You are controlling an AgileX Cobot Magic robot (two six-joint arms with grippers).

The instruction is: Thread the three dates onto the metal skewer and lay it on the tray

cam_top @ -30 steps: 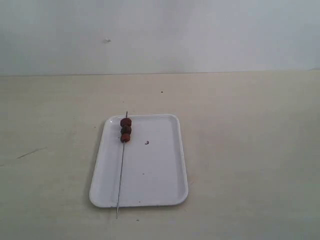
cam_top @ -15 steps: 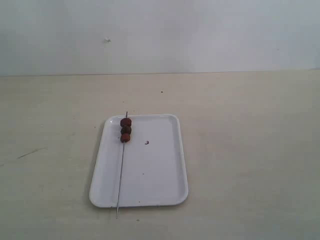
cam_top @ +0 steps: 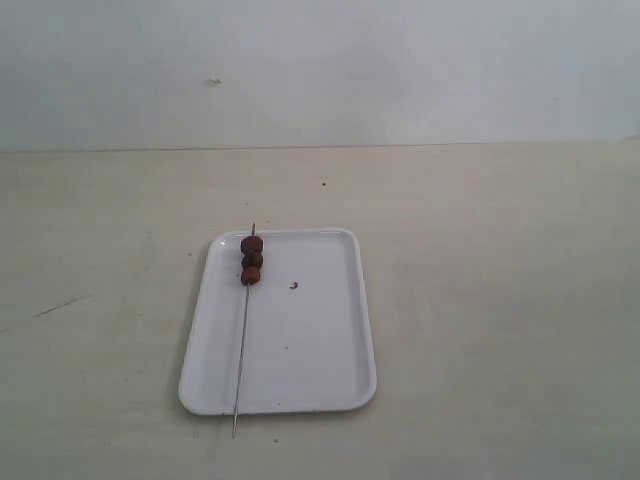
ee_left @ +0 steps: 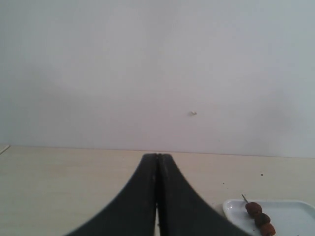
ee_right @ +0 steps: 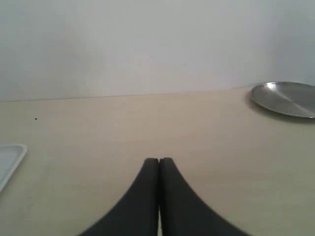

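Shows three small, dark reddish-brown, wrinkled dates (cam_top: 251,260) threaded touching one another near the far tip of a very thin straight grey metal skewer (cam_top: 241,350). Lies lengthwise on the left part of a flat white rectangular tray (cam_top: 315,345) with rounded corners and a shallow rim, overhanging that rim at the near and far ends. Carries a tiny dark speck (cam_top: 293,285) just right of the dates. Rests on a pale beige matte tabletop (cam_top: 500,300) backed by a plain white wall (cam_top: 400,70). Farther off on the same tabletop, in the right wrist view only, a round silver metal plate (ee_right: 285,98). Black left gripper (ee_left: 157,157) pressed together, pinching nothing, aimed level toward the wall; black right gripper (ee_right: 159,160) likewise pressed together and empty.
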